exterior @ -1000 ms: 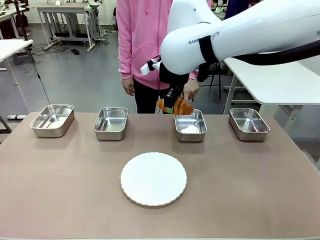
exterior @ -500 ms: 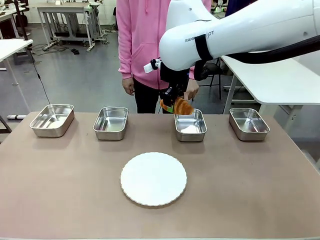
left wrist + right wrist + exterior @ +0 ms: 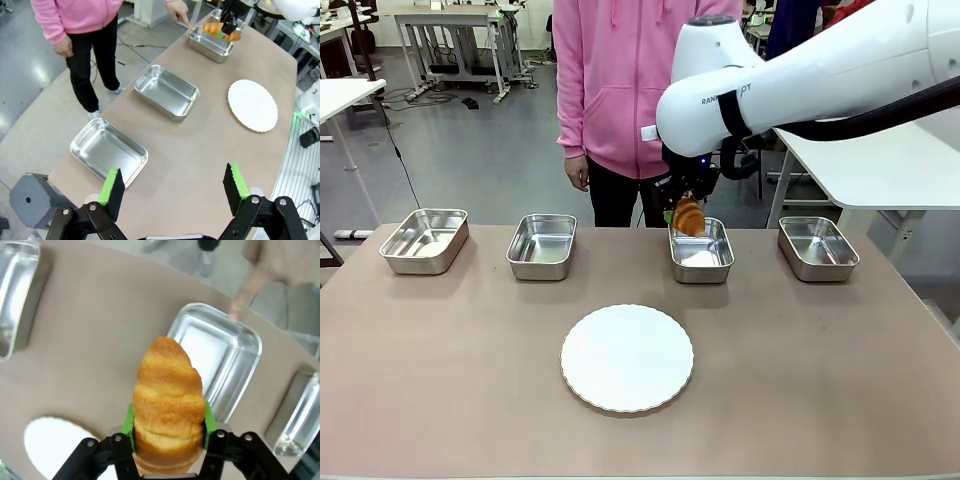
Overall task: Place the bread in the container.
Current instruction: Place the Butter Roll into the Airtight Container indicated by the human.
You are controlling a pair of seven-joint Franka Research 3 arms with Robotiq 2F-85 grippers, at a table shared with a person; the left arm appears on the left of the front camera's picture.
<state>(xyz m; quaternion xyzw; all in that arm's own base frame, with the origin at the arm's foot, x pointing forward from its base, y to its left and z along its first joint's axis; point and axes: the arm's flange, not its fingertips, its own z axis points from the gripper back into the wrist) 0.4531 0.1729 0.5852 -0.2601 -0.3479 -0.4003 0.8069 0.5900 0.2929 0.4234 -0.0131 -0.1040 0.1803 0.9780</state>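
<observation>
The bread (image 3: 169, 395), a golden-brown croissant, is held upright between the green pads of my right gripper (image 3: 169, 422), which is shut on it. In the front view the bread (image 3: 688, 216) hangs just above the far edge of the container (image 3: 701, 276), the third steel tray from the left, under my right gripper (image 3: 682, 203). A person's finger (image 3: 242, 302) points at the container's (image 3: 220, 357) far rim. My left gripper (image 3: 172, 187) is open above the table's left end, with nothing between its fingers. From there the bread (image 3: 214, 28) shows over the far container (image 3: 209, 46).
A round white plate (image 3: 627, 357) lies in the middle of the table. Other steel trays stand in the same row: two to the left (image 3: 424, 240) (image 3: 541, 246) and one to the right (image 3: 817, 247). A person in a pink hoodie (image 3: 610, 90) stands at the far side.
My right gripper has carried the bread a little right and down, over the third tray's far edge, and the bread has turned from lying sideways to more upright.
</observation>
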